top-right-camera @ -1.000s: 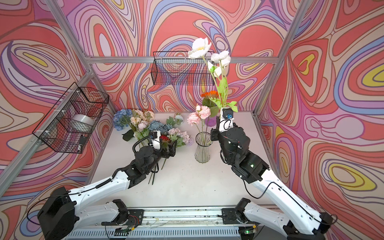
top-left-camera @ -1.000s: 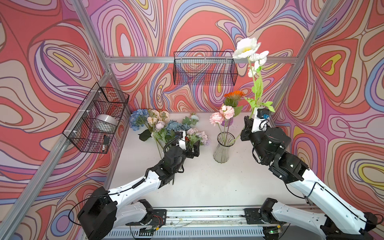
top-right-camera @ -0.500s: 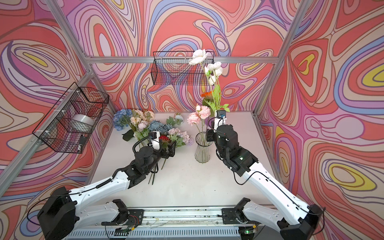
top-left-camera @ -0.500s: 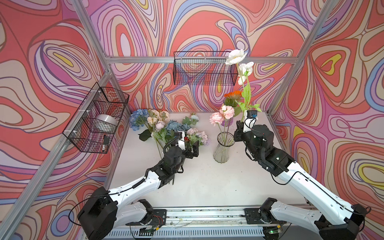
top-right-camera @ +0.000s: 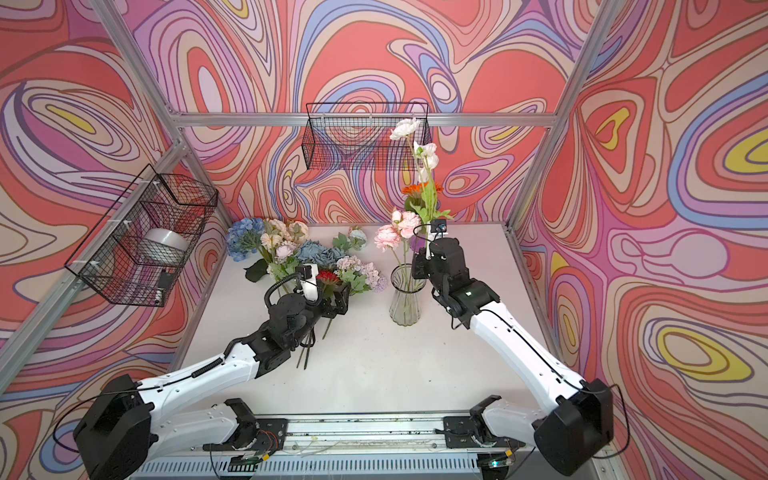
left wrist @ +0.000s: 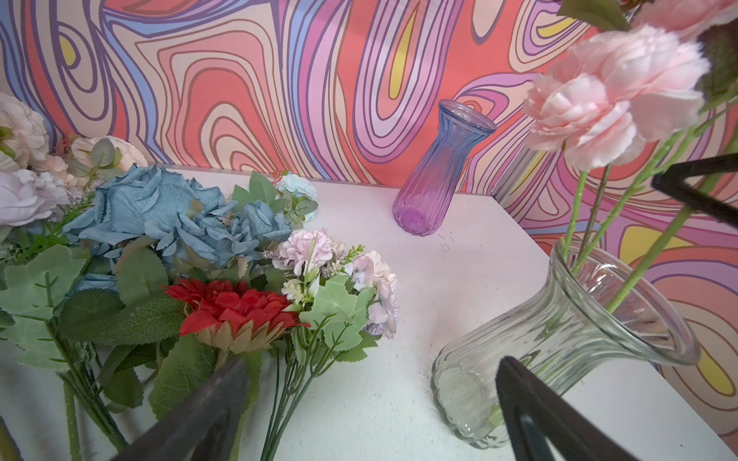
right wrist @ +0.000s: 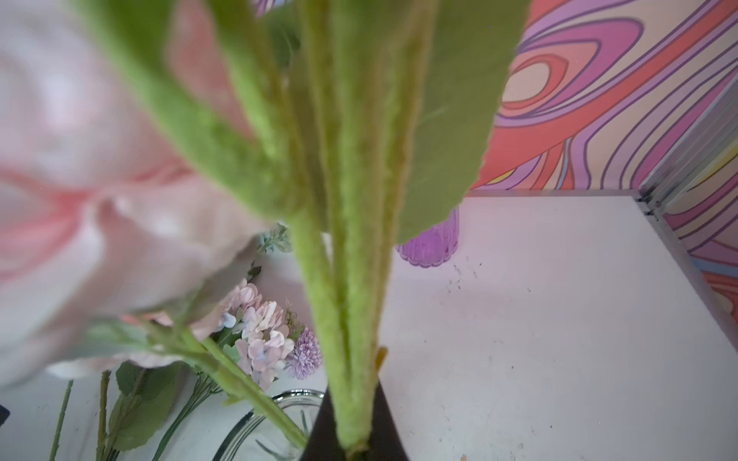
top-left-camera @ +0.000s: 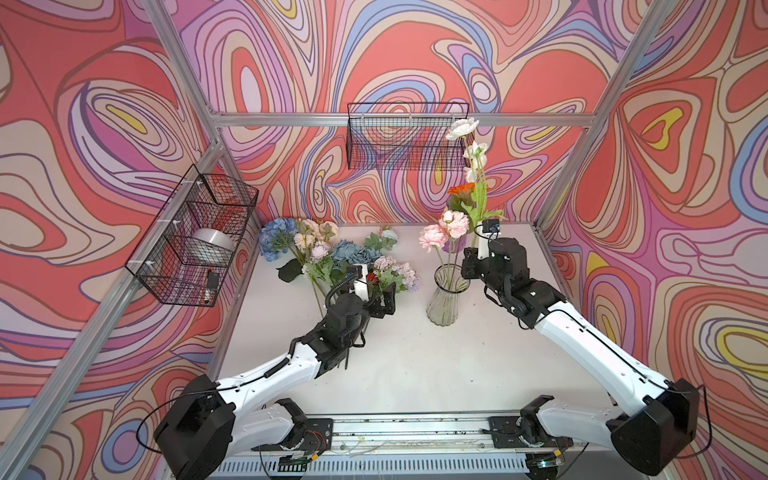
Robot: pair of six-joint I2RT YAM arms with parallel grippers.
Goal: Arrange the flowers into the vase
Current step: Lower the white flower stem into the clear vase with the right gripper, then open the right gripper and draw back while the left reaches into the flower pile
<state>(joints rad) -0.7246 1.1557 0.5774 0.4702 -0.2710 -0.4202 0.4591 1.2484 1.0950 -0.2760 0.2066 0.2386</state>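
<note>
1. The right claw (top-left-camera: 470, 266) is clamped shut on the green stem of a tall white spray (top-left-camera: 462, 128), holding it nearly upright. In the right wrist view the stem rises straight out from between the jaws.
2. That claw sits just beside the rim of the clear vase (top-left-camera: 444, 299). In the left wrist view the stem's lower end appears to pass into the mouth, alongside the stems of the pink blooms (top-left-camera: 440, 228) already standing there.
3. The left claw (left wrist: 359, 419) is spread wide and holds nothing. It hovers low over the pile of flowers (top-left-camera: 328, 253) lying on the bench (top-left-camera: 415, 365), nearest a red bloom (left wrist: 231, 307).
4. Risks, as I judge them:
   - The spray is long and top-heavy, so if it is let go before the stem is seated deep, it may lever out over the rim.
   - The right claw is so close to the glass that a sideways nudge could tip the vase, and the purple vase (left wrist: 439, 171) stands just behind it.
   - The pile's stems are tangled, so the left claw may pinch several at once.
</note>
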